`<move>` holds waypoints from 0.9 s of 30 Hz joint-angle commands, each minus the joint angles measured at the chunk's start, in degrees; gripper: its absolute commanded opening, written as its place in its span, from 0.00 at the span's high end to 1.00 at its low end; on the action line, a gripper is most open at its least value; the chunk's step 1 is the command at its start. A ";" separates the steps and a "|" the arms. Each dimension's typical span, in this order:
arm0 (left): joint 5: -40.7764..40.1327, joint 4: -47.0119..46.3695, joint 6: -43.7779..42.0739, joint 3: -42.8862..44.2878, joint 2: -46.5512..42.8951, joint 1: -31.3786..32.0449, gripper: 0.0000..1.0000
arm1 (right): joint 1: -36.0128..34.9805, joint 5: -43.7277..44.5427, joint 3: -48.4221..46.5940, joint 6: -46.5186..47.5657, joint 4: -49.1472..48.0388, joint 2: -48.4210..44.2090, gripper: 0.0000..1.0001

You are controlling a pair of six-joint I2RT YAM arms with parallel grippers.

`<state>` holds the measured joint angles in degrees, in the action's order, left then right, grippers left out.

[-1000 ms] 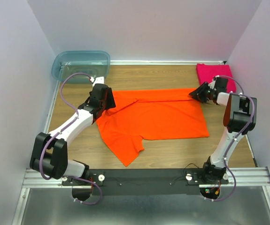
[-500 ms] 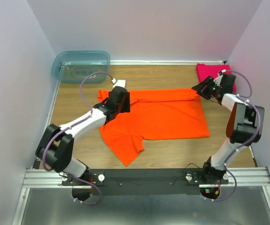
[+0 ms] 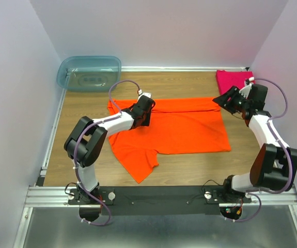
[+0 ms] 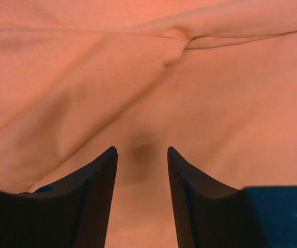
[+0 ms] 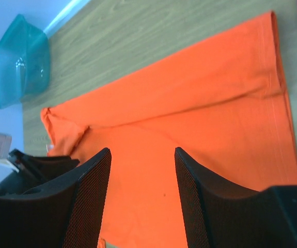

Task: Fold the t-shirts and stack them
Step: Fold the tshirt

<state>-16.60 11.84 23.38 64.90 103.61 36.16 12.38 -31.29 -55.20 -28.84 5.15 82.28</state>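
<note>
Fingers apart, perhaps touching orange t-shirt

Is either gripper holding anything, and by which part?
Nothing is held. The left gripper is open just above the orange shirt, with no cloth pinched; the right gripper is open too.

**Soft, even overhead light in all three views.**
From above, the wooden table and pale walls are brightly and uniformly lit, and the arms cast only faint, blurred shadows. In the left wrist view the orange t-shirt fills the frame with a warm cast, its folds slightly soft in focus; a dim shadow patch lies on the cloth between the dark fingers of the left gripper, whose ribbing is sharp. In the right wrist view the fingers of the right gripper show crisp mesh texture, and the translucent tub carries small bright highlights.
</note>
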 commanded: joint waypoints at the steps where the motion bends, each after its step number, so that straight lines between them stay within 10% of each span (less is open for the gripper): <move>1: -1.16 0.56 -1.22 2.59 1.67 -1.62 0.46 | -0.25 -1.50 3.08 1.33 4.34 -4.13 0.39; 27: -11.08 0.47 -1.93 6.11 4.67 -5.05 0.29 | -0.25 -0.96 5.54 2.82 7.33 -6.69 0.39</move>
<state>-23.38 13.37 20.99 70.00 108.77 31.33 12.38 -31.38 -50.70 -26.92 10.46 76.34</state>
